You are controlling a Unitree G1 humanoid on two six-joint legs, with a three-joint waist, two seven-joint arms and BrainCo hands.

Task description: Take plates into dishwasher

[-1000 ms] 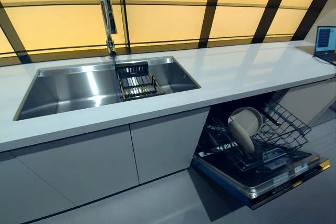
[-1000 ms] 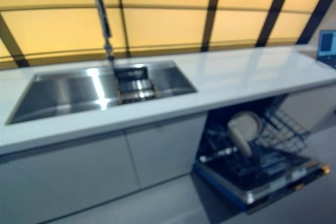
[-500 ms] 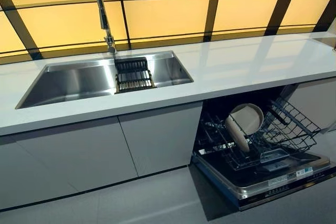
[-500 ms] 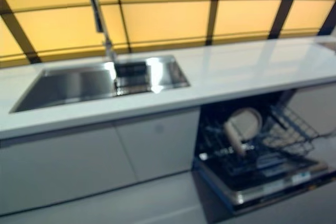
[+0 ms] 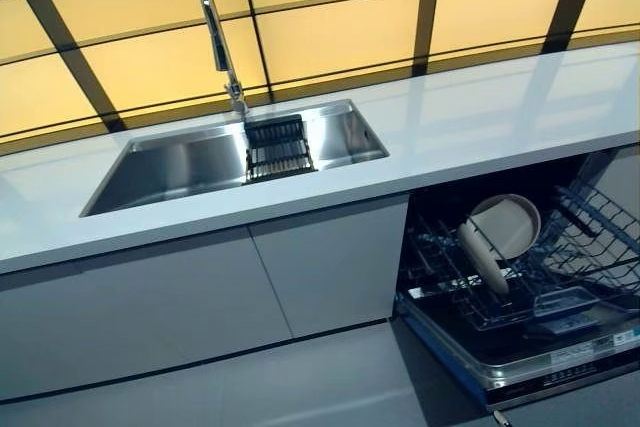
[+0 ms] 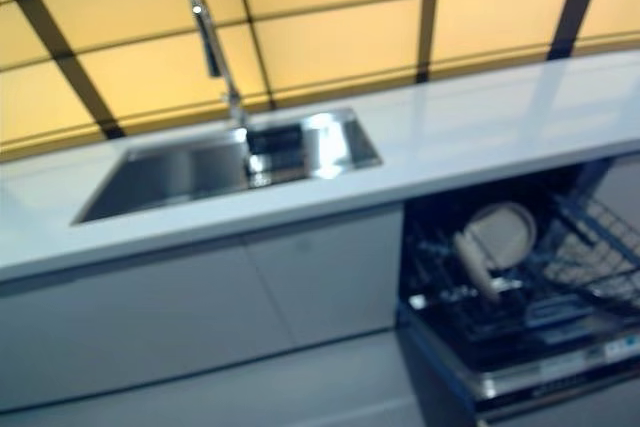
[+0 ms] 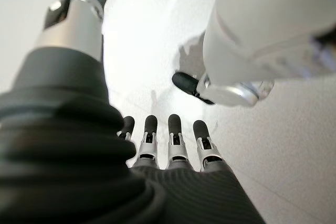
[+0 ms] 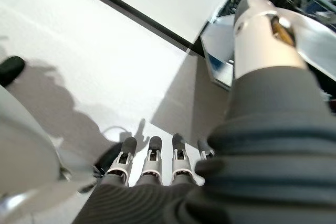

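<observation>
Two beige plates (image 5: 506,226) stand on edge in the lower wire rack (image 5: 560,277) of the open dishwasher (image 5: 545,367), under the counter at the right. No plate shows on the counter or in the sink. My left hand (image 7: 176,142) hangs down over the grey floor, fingers straight, empty. My right hand (image 8: 151,161) also hangs over the floor, fingers straight, empty, with the dishwasher door's corner (image 8: 218,45) close by. Only a fingertip of my right hand shows in the eye views, at the bottom edge of the left one.
A steel sink (image 5: 180,165) with a tall faucet (image 5: 218,37) and a small black wire rack (image 5: 278,145) is set in the white counter (image 5: 480,117). Grey cabinet doors (image 5: 200,297) run below it. The dishwasher door juts out over the floor at the right.
The whole picture has shifted as the camera moved: the sink and dishwasher sit further right and the laptop at the far right has left the view. No thing has moved.
</observation>
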